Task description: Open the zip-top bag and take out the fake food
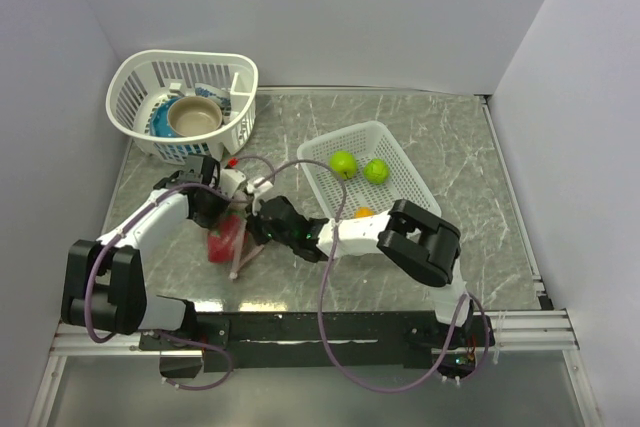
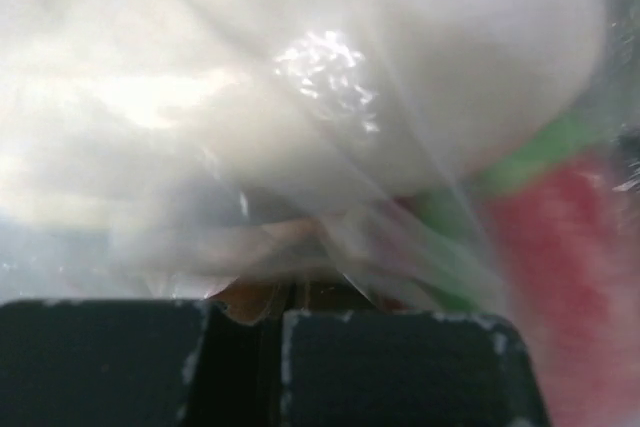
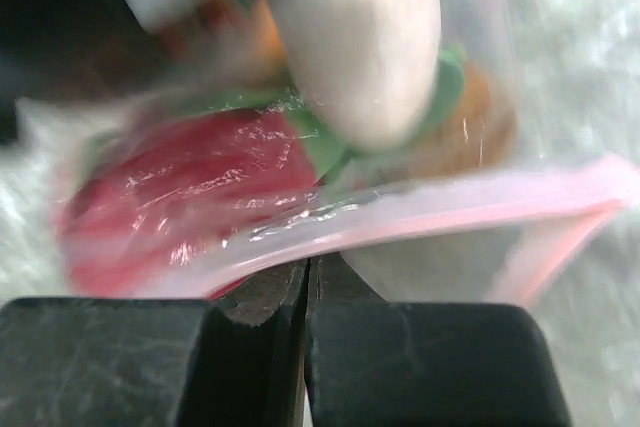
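Note:
The zip-top bag (image 1: 232,243) lies between both grippers at the left middle of the table, with its pink zip strip (image 1: 241,257) toward the front. My left gripper (image 1: 214,203) is shut on the bag's clear film (image 2: 300,237). My right gripper (image 1: 262,223) is shut on the edge by the pink zip strip (image 3: 450,209). A red piece (image 3: 190,187) with green trim and a white piece (image 3: 360,47) are inside the bag. Two lime-green balls (image 1: 343,163) and an orange ball (image 1: 364,213) lie in the white rectangular basket (image 1: 400,162).
A round white basket (image 1: 135,82) stands at the back left with a tan bowl (image 1: 195,117) on a blue plate. Purple cables loop over the table between the arms. Walls close in the left, back and right sides.

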`<action>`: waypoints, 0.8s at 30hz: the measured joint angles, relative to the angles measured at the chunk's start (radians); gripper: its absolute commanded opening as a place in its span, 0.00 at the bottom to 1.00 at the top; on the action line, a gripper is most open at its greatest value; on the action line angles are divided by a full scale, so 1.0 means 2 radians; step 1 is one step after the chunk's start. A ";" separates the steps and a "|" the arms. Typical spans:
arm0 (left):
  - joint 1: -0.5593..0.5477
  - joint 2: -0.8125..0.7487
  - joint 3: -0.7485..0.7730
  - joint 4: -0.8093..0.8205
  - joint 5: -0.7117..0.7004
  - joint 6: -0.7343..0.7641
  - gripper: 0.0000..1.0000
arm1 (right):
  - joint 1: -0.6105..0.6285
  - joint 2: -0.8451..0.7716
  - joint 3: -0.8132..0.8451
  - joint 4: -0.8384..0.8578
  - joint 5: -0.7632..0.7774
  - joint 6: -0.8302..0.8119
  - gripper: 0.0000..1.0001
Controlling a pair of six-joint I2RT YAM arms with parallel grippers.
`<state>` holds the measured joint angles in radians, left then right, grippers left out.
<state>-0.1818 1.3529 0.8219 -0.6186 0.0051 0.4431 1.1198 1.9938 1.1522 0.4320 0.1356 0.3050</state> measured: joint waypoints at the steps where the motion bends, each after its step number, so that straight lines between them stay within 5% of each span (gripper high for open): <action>1: 0.000 0.002 0.001 0.000 0.002 0.000 0.01 | 0.000 -0.004 -0.010 -0.004 0.002 0.000 0.00; 13: 0.023 0.017 -0.003 0.010 0.002 0.005 0.01 | 0.001 -0.047 -0.102 -0.036 0.011 0.014 0.00; 18: 0.035 0.023 -0.007 0.018 0.002 0.008 0.01 | -0.008 -0.083 -0.123 -0.051 0.007 0.028 0.47; 24: 0.036 0.024 -0.008 0.019 0.002 0.008 0.01 | -0.026 -0.063 -0.089 -0.048 -0.023 0.053 0.52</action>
<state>-0.1097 1.4017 0.8059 -0.5804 0.0097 0.4595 1.0679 1.8687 0.9733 0.3363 0.0891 0.4107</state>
